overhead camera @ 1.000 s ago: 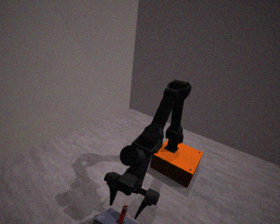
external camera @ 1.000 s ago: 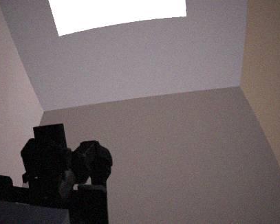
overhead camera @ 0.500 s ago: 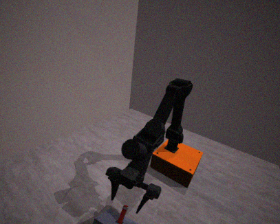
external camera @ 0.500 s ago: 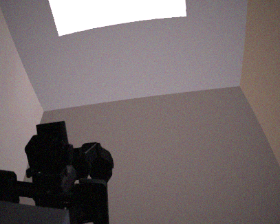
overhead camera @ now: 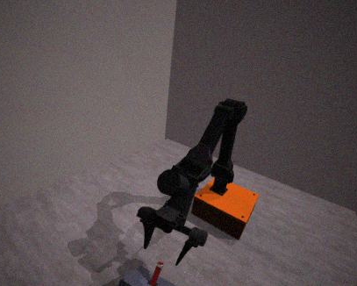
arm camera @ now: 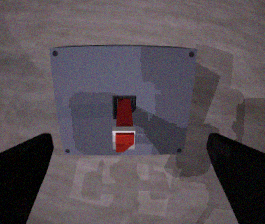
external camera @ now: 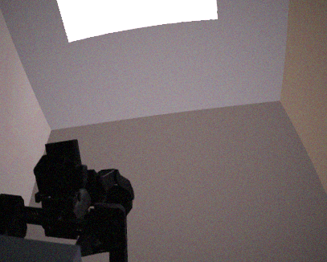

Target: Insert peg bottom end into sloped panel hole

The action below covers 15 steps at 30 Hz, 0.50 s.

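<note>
from the wrist view i see my gripper [arm camera: 131, 141] spread wide with nothing between the fingers; the two dark tips sit at the lower left and lower right of that view, well apart from each other. between and beyond them lies the grey panel [arm camera: 90, 72], square with a small dot in each corner. the red peg [arm camera: 124, 123] sticks out of the dark hole [arm camera: 123, 100] near the panel's middle, its square end facing me. neither finger touches it.

in the top view the panel [overhead camera: 134, 277] shows only as a sliver at the bottom edge, with the peg [overhead camera: 156, 272] rising tilted from it. the gripper [overhead camera: 164, 252] hangs just above and behind the peg. farther back the arm [overhead camera: 209, 145] folds up from its orange base [overhead camera: 233, 206], which stands near the bench's far edge, by the wall.

the exterior view gives me only the dark wrist [external camera: 69, 193] against the wall.
</note>
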Tool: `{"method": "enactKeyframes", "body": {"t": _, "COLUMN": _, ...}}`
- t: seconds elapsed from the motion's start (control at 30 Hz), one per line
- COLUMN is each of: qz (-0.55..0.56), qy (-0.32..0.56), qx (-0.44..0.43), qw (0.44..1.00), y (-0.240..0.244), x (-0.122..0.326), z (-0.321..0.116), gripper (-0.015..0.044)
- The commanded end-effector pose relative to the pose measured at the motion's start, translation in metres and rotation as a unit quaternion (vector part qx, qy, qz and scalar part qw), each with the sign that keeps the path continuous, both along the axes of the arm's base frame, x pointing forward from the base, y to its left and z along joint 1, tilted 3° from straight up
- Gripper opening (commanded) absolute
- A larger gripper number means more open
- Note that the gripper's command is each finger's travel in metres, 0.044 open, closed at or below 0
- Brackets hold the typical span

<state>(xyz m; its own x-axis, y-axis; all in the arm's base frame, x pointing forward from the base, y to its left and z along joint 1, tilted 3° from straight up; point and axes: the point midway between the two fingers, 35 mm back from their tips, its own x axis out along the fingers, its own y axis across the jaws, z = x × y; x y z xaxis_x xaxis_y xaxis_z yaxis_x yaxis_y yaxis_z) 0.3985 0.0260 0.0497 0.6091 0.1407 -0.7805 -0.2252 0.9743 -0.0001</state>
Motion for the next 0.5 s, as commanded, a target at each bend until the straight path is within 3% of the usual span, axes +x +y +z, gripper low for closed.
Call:
{"method": "enactKeyframes", "body": {"t": 0.0, "qz": 0.004, "qy": 0.002, "qx": -0.001, "qw": 1.000, "y": 0.000, "x": -0.003, "z": 0.003, "gripper": 0.0440}}
{"method": "enactKeyframes", "body": {"t": 0.47, "qz": 0.003, "qy": 0.003, "qx": -0.001, "qw": 1.000, "y": -0.003, "x": -0.013, "z": 0.017, "gripper": 0.0440}}
